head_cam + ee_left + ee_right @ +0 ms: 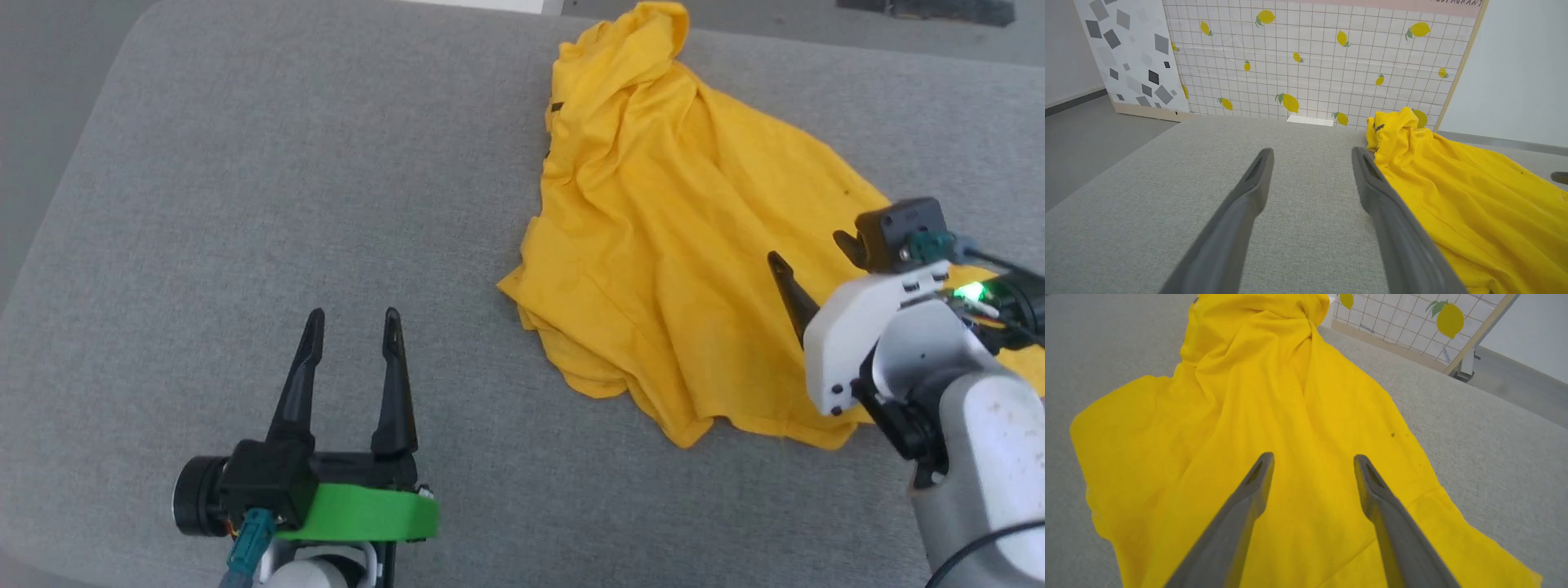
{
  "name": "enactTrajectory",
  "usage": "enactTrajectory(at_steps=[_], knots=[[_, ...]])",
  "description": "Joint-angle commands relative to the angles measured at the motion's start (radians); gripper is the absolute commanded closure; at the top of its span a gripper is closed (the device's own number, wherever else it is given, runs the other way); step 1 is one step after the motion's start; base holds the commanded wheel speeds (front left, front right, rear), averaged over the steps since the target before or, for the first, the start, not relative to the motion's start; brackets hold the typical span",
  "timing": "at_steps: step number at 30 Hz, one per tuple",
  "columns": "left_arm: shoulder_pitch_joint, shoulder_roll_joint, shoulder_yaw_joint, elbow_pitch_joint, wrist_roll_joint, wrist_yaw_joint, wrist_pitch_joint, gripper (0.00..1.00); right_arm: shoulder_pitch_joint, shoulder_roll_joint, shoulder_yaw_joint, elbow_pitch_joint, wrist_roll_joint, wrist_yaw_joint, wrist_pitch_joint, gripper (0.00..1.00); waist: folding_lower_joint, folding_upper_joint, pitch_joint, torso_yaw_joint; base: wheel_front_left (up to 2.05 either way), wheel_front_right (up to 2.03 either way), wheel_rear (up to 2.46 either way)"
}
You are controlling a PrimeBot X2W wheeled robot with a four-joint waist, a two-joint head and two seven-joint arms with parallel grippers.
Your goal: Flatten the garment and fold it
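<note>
Both my grippers are spread wide and hold nothing. The left gripper [354, 314] hovers over bare grey cushion [245, 204], well apart from the shirt [678, 269]. The right gripper [1313, 456] hangs just above the shirt's near part, fingers pointing along it.

The shirt lies rumpled on the right side of the cushion: bunched into a ridge at the far end, fanning out toward me, with a hemmed edge nearest me. I judge it light, soft and limp. It will sag and drag rather than keep any shape, and the woven cushion will likely grip it a little. I would pinch it at the hem corners, one per gripper, and pull them apart to spread it — not grab the loose middle, which would only bunch more.

A small dark tab [558, 106] near the far ridge is too small to read. On the lemon-print panel [1310, 61], cut-off letters seem to end in "AURANT".
</note>
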Motion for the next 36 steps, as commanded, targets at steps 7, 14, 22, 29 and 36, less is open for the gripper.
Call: enactTrajectory(at_steps=[7, 14, 22, 29, 36], knots=[[-0.038, -0.056, 0.033, 0.033, 0.04, -0.065, -0.004, 0.0, -0.083, -0.095, 0.105, 0.18, 0.06, -0.002, 0.107, 0.0, 0.0, 0.0, 0.067, 0.05, 0.0, 0.0, 0.0], [-0.052, -0.088, 0.052, 0.052, 0.068, -0.107, -0.004, 0.0, -0.108, -0.098, 0.106, 0.287, 0.068, -0.002, 0.111, 0.9, 0.0, 0.0, 0.08, 0.056, 0.0, 0.0, 0.0], [-0.036, -0.103, 0.081, 0.072, 0.091, -0.135, -0.004, 0.0, -0.123, -0.067, -0.04, 0.235, 0.056, -0.002, -0.007, 1.0, 0.0, 0.0, 0.039, 0.021, 0.0, 0.0, 0.0], [-0.016, -0.112, 0.081, 0.096, 0.092, -0.161, -0.004, 0.0, 0.012, -0.141, -0.313, 0.16, -0.024, -0.002, -0.003, 1.0, 0.0, 0.0, 0.006, 0.018, 0.0, 0.0, 0.0], [0.002, -0.116, 0.089, 0.112, 0.095, -0.176, -0.004, 0.0, 0.104, -0.128, -0.438, 0.14, -0.086, -0.002, -0.06, 0.0, 0.0, 0.0, -0.006, 0.019, 0.0, 0.0, 0.0]])
